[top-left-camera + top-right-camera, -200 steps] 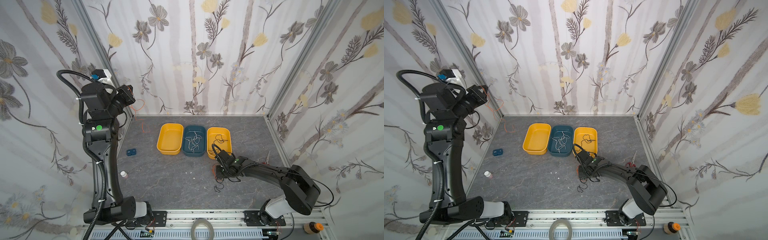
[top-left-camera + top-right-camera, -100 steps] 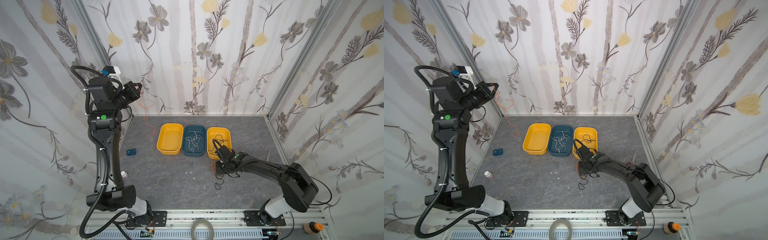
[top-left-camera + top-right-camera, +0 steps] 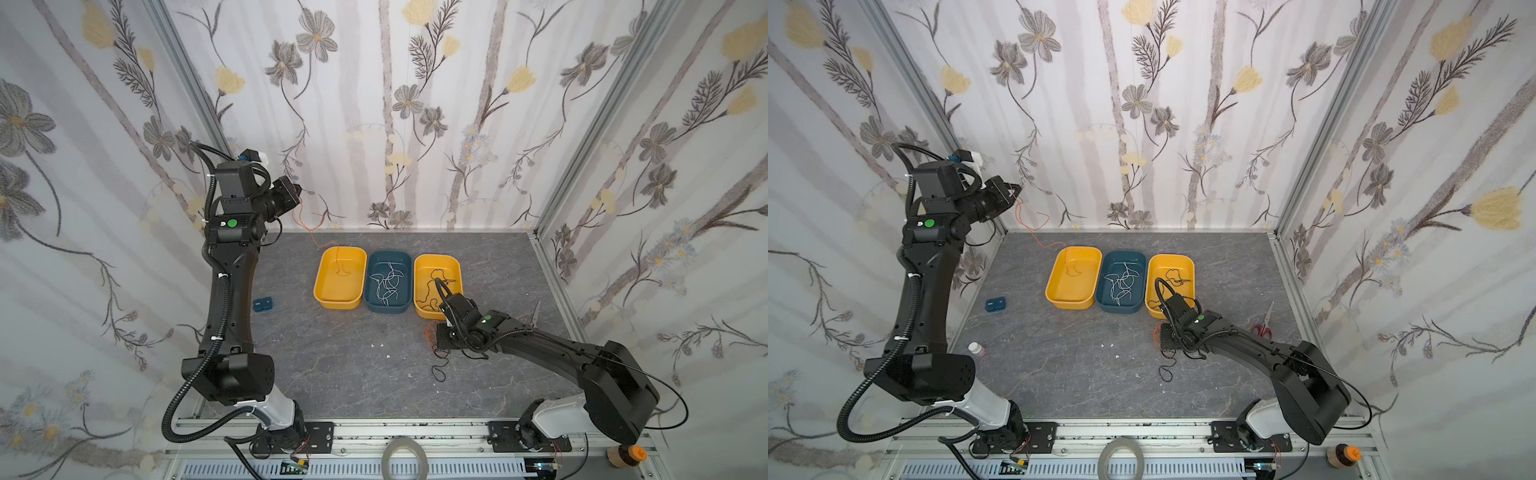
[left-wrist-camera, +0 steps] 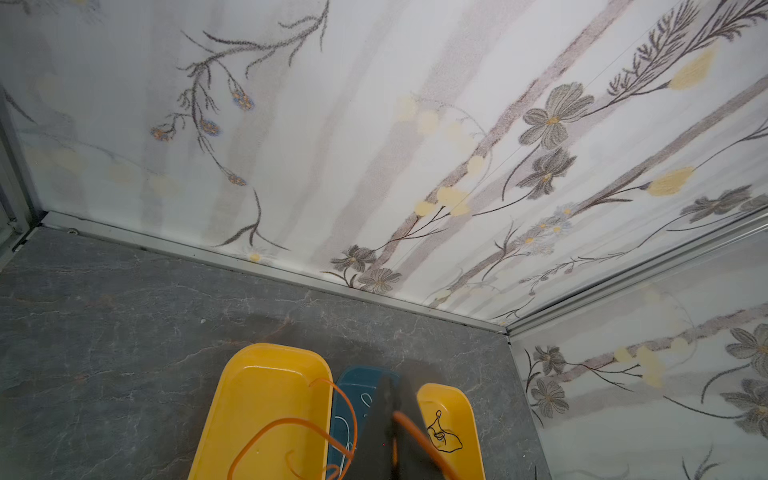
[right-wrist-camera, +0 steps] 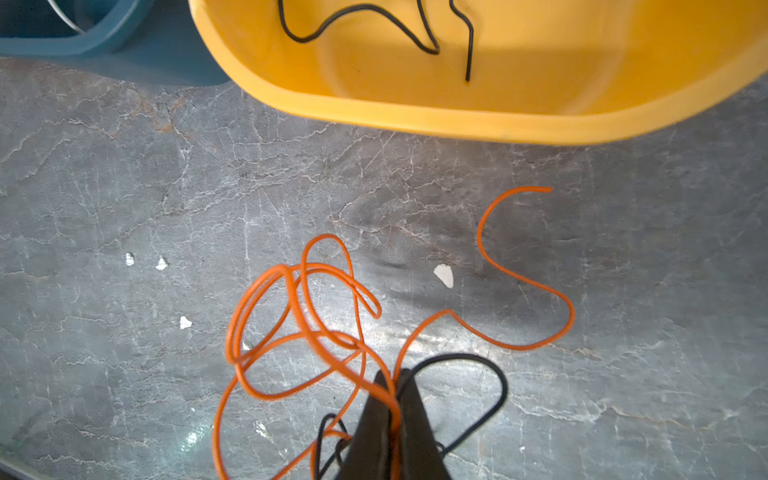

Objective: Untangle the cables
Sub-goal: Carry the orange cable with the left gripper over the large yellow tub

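left gripper [image 3: 297, 192]: raised high at ten o'clock of the trays, it is pinching the orange cable [image 3: 300, 218] between clenched fingers [image 4: 374, 436].
orange cable: it is hanging down, its lower end reaching into the left yellow tray [image 3: 337, 306].
teal tray [image 3: 386, 308]: standing in the middle, it is holding white cables [image 3: 388, 282].
right yellow tray [image 3: 436, 257]: it is holding black cables [image 3: 435, 274].
right gripper [image 5: 392, 380]: low at six o'clock of that tray, it is squeezing tight on a tangle of orange and black cables [image 5: 299, 316] lying on the table [image 3: 332, 365].
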`<state>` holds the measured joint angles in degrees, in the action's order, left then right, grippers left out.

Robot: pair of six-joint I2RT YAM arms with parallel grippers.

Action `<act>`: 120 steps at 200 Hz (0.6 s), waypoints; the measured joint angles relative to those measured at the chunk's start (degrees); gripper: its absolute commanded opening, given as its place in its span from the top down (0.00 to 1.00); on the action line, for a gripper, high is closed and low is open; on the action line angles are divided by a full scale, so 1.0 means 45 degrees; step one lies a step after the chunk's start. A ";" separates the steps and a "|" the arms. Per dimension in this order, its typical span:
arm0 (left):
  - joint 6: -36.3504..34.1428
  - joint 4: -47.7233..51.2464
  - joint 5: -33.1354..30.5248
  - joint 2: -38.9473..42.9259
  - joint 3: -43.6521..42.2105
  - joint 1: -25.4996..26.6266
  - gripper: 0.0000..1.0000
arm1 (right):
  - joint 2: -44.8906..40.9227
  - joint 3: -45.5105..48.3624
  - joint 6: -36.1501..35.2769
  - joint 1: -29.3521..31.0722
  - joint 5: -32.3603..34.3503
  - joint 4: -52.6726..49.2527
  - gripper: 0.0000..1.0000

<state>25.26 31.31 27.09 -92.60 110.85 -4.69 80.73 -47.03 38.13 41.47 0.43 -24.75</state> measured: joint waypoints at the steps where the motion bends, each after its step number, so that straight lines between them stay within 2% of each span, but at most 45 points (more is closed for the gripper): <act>1: -0.0005 0.0000 -0.0015 -0.0005 -0.0010 0.0000 1.00 | -0.0019 0.0005 0.0000 -0.0005 0.0000 0.0005 0.92; 76: -0.0282 -0.0525 -0.0325 -0.0874 -0.1894 0.0491 1.00 | -0.0432 0.0000 0.0092 -0.0282 0.0049 -0.0204 0.92; 120: -0.0622 -0.0447 -0.0758 -0.0675 -0.1413 0.0753 1.00 | -0.0573 -0.0112 0.0194 -0.0316 0.0053 -0.0481 0.92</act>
<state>22.46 29.30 23.68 -95.64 104.49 -1.30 78.15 -47.53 39.00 40.05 0.67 -26.92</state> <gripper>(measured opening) 0.050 0.081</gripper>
